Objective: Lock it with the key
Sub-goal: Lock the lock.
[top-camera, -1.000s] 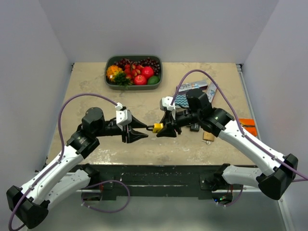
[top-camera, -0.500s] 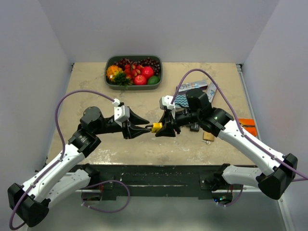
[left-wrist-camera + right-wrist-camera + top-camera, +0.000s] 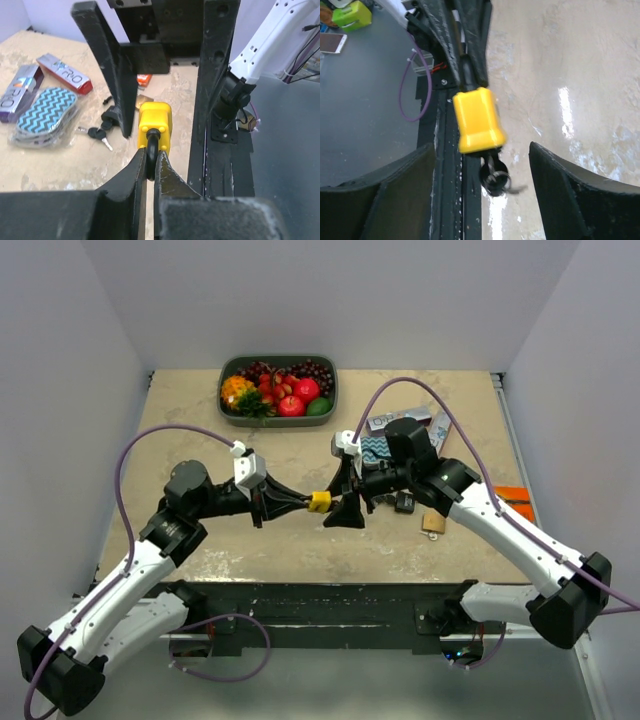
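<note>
Two arms meet mid-table in the top view. L gripper [image 3: 298, 503] is clamped on the left end of the yellow padlock [image 3: 319, 502] and holds it above the table [image 3: 190, 430]. R gripper [image 3: 338, 497] is spread wide, one finger on each side of the padlock's right end, with no contact seen. Fruit tray [image 3: 278, 423] sits at the back edge, well apart. Zigzag pouch [image 3: 377, 448] and loose keys [image 3: 405, 505] lie on the table by the R arm.

L wrist view:
- L fingertips are pinched tight on the black shackle [image 3: 150, 150], with the padlock body just beyond them, approx. upright in frame.
- R fingers [image 3: 215, 75] stand as two dark bars left and right of the body — clear gaps both sides.
- On the table behind are the pouch, two "PRO" bars [image 3: 65, 74] and the loose keys.

R wrist view:
- The padlock hangs between the R fingers, touching neither, so that gripper grips nothing.
- L fingers [image 3: 475, 35] close on the shackle at top of frame.
- A key [image 3: 493, 181] with a ring sits at the padlock's near end face — whether it is fully seated cannot be told.
</note>
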Robot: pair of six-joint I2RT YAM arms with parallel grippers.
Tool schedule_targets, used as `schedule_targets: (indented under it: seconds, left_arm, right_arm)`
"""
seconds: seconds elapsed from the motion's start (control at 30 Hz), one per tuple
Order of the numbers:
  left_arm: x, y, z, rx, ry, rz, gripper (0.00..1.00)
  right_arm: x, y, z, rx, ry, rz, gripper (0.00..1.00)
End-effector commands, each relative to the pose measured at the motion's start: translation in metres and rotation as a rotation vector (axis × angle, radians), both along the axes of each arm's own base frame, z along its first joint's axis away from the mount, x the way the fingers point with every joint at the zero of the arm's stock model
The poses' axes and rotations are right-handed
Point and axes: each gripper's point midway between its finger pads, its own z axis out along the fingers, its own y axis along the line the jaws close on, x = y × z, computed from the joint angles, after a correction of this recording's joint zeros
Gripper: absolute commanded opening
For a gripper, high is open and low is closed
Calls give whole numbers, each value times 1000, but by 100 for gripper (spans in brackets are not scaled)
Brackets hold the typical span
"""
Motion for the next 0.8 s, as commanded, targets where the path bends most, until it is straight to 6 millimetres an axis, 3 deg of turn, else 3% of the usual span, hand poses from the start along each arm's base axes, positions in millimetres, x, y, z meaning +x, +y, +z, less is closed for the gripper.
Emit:
schedule_targets:
  seconds: [0.0, 0.17, 0.23, 0.3, 0.53, 0.77]
  left_arm:
    - [-6, 7, 9, 1, -52, -6, 0]
    - [-20, 6, 3, 25, -11, -91, 0]
    - [-22, 6, 3, 25, -7, -101, 0]
    - [-21, 6, 2, 24, -3, -96, 0]
    - [-19, 4, 5, 5, -9, -97, 0]
    - [-16, 4, 7, -7, 1, -76, 0]
  right_arm:
    - [4, -14, 5, -57, -2, 2, 79]
    - [6, -19, 3, -78, -63, 25, 78]
    - [2, -19, 3, -69, -85, 56, 72]
    - [0, -19, 5, -57, -106, 74, 65]
    - [-5, -21, 1, -53, -130, 109, 52]
    - [-7, -16, 7, -23, -135, 127, 46]
